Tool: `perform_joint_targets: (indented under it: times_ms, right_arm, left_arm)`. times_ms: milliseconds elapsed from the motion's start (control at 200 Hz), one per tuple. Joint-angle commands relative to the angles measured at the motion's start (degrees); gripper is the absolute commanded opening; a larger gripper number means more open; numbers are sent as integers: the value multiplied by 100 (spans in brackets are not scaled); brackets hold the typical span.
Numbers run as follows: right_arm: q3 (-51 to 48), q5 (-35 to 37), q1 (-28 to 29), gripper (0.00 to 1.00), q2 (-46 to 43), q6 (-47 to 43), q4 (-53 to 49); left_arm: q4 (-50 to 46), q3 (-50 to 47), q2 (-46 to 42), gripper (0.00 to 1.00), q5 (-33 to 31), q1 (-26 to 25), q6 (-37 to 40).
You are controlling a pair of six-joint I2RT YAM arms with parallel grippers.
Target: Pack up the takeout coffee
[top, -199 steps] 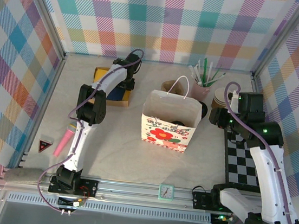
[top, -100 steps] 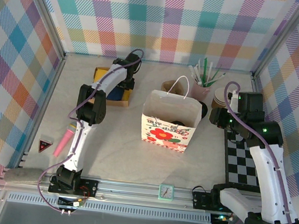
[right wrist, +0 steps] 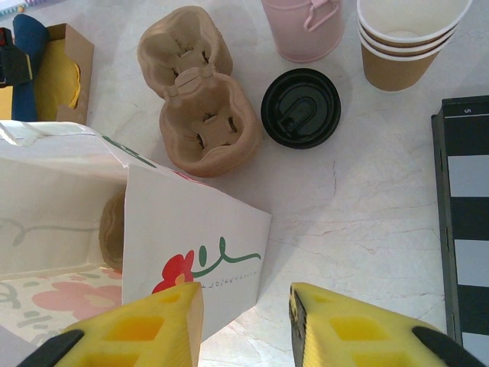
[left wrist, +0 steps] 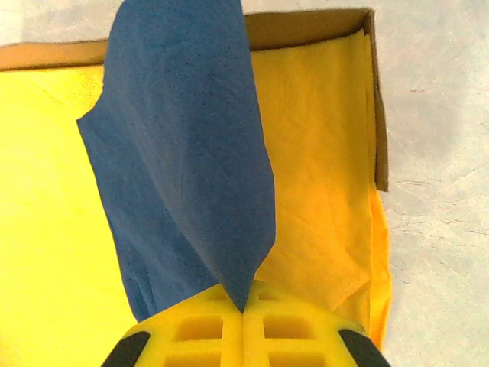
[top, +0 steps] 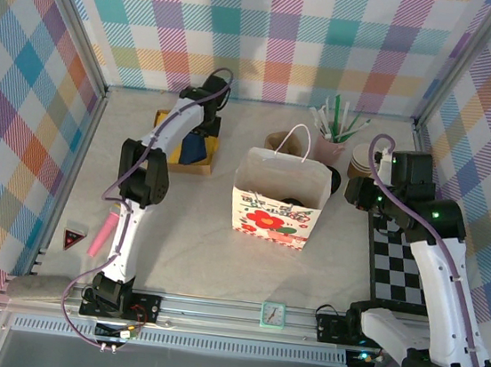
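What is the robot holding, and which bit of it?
The left gripper pinches the blue napkin by one corner in its shut jaws. The right gripper holds nothing.

**Pale marbled bench** (top: 210,251), seen from above.
- **Centre:** a white flowered paper bag (top: 278,207) stands upright with its mouth open.
- **Behind the bag:** a brown moulded cup tray (right wrist: 195,92). Just right of the tray is a loose black lid, lying flat, then a pink pot (right wrist: 302,30) and a stack of lidless paper cups (right wrist: 409,46).
- **Right edge:** a black-and-white checkered board (top: 401,265).
- **Far left:** a shallow cardboard box (left wrist: 380,115) of yellow napkins (left wrist: 321,153).
- **Near left:** a pink oblong object (top: 103,236) beside a dark triangular piece (top: 73,238).
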Motion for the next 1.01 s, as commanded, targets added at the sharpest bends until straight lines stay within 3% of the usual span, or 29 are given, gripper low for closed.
perform_joint_targets:
  times_ms: [0,455,1000]
  right_arm:
    - [-59,-109,-25,36,-120,16,103]
    - [-66,-65,-26,34,-251,4,99]
    - [-113,-171,-26,34,-383,43,182]
  left_arm:
    - [-170,50,-423,0,68,-35,57]
    - [58,-120,-1524,0,725,-38,-76]
    - [1360,-993,-3562,0,2117,-340,-103]
